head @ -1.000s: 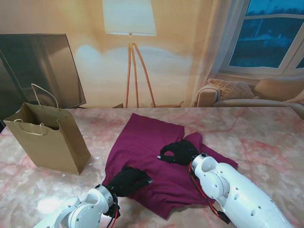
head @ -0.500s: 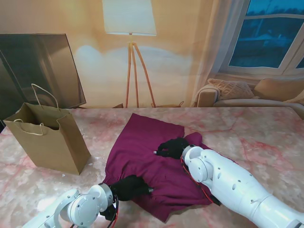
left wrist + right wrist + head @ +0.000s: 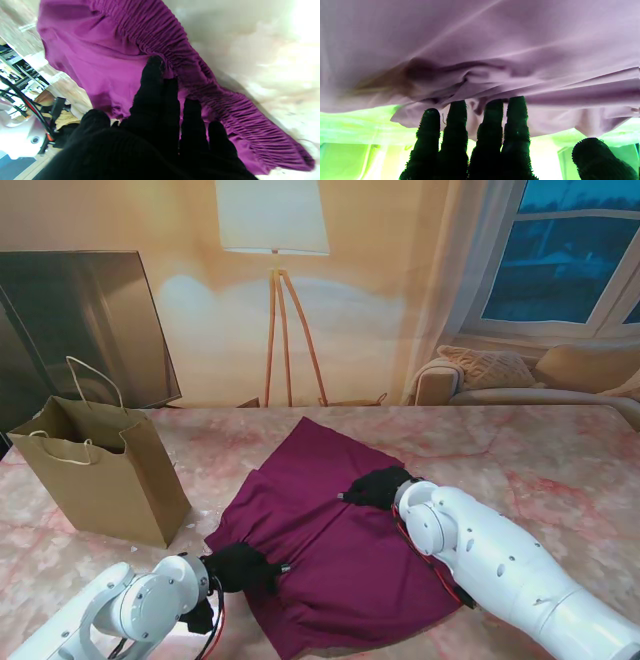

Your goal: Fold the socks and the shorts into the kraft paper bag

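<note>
Well, over on the far left the kraft paper bag (image 3: 100, 472) stands upright with its mouth open — whatever it may hold is hidden from where I stand. Near its right side lie the maroon shorts (image 3: 330, 555), spread on the marble table (image 3: 560, 470). The left hand (image 3: 240, 566) rests open on their gathered waistband at the near left edge, probably to hold it taut. The right hand (image 3: 378, 487) lies with fingers straight on the cloth's far middle — gripping nothing, seemingly pinning a fold. No socks visible.
</note>
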{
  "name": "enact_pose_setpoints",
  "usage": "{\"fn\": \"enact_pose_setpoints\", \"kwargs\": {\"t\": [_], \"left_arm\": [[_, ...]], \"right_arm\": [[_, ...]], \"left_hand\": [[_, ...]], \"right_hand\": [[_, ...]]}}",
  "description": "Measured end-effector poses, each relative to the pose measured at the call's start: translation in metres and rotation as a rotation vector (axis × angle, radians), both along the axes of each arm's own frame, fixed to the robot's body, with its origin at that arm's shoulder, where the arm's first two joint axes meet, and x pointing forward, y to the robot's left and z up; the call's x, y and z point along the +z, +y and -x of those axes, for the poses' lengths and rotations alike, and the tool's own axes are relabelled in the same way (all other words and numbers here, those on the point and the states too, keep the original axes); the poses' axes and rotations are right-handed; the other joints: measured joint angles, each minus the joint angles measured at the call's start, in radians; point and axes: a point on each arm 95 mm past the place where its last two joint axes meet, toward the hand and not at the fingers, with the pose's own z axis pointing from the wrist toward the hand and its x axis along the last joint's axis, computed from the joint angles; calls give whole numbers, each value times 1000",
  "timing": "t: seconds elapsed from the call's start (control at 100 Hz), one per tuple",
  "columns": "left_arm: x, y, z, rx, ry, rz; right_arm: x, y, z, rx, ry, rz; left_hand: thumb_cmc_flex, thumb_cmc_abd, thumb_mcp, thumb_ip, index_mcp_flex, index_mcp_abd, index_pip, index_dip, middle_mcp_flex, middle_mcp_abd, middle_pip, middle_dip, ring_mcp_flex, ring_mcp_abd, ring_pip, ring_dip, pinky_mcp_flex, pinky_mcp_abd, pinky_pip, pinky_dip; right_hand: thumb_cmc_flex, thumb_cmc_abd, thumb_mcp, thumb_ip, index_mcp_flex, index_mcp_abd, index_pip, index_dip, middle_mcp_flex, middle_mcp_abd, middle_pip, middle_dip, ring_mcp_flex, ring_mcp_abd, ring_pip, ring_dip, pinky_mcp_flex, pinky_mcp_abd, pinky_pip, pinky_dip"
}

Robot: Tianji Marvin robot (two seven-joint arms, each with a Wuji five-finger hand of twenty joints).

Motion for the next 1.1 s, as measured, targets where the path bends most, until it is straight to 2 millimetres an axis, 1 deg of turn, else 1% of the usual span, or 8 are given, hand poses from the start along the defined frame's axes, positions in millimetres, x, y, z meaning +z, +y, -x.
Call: {"fn": "enact_pose_setpoints", "kwargs": {"t": [0.12, 0.27, 0.51, 0.7, 0.78, 0.86, 0.97, 1.1], "left_arm": [[4, 8, 2, 0, -6, -43], [7, 12, 1, 13, 3, -55], [9, 22, 3, 29, -6, -92], [12, 32, 5, 42, -14, -117], [12, 36, 5, 45, -37, -138], [10, 39, 6, 49, -70, -153], [4, 45, 4, 62, -112, -154], [-1, 48, 1, 73, -103, -149]], "right_arm": [[2, -15, 8, -22, -6, 5], [4, -29, 20, -23, 15, 26], [7, -64, 42, -9, 8, 76], [9, -83, 62, -13, 17, 108], [10, -91, 67, -18, 27, 127], [8, -102, 73, -32, 42, 137], [6, -116, 84, -45, 73, 151], [5, -126, 101, -40, 82, 153]], "left_hand": [[-4, 0, 0, 9, 13, -1, 11, 6, 20, -3, 1, 3, 26, 5, 15, 19, 2, 8, 53, 13], [-5, 0, 0, 9, 26, -1, 30, 9, 33, -3, 9, 13, 26, 5, 25, 47, 1, 9, 73, 14], [-28, 0, 0, 9, 24, -7, 40, 11, 42, -4, 45, 40, 27, -10, 52, 71, -1, 14, 77, 14], [-68, 0, 0, 11, -81, -31, -12, 2, -9, -8, 47, 45, 16, -8, 52, 72, -3, 23, 52, 14], [-68, -1, 0, 11, -129, -49, -37, -1, -89, -19, 47, 47, -6, 44, 33, 72, -11, 24, 3, 13], [-68, -11, 0, 11, -163, -57, -73, -5, -179, 35, 35, 37, -46, 58, -13, 56, -14, 23, -57, 5], [-68, -25, 0, 11, -188, -64, -75, -5, -270, 36, 12, 8, -68, 54, -49, 34, -14, 23, -95, -10], [-68, -25, 0, 11, -190, -77, -76, -5, -288, 29, 7, -4, -79, 51, -53, 26, -13, 23, -109, -25]], "right_hand": [[-3, 1, -1, 0, 69, 12, 32, 15, 77, -8, 34, 15, 2, 34, 82, 51, 1, 22, 57, 33], [-15, 2, -13, 0, 70, -27, 32, 14, 95, -65, 35, 18, 6, 48, 133, 86, 1, 24, 107, 54], [-15, 13, -26, 0, 169, -120, 37, 26, 266, -51, 126, 52, 67, 73, 232, 146, 13, 57, 206, 99], [-27, 52, -54, 0, 197, -187, -15, 0, 305, -48, 137, 64, 85, 87, 295, 193, 15, 70, 262, 143], [-28, 63, -62, 0, 231, -226, 38, 32, 340, -44, 164, 83, 85, 90, 311, 206, 14, 71, 283, 160], [-48, 72, -64, 0, 305, -223, 169, 83, 391, 38, 247, 123, 101, 101, 323, 216, 14, 77, 297, 171], [-49, 75, -75, 0, 411, -109, 280, 133, 452, 172, 303, 149, 114, 115, 348, 231, 16, 87, 322, 201], [-49, 76, -75, 0, 421, -13, 310, 150, 463, 254, 302, 152, 140, 136, 370, 234, 37, 110, 352, 219]]}}
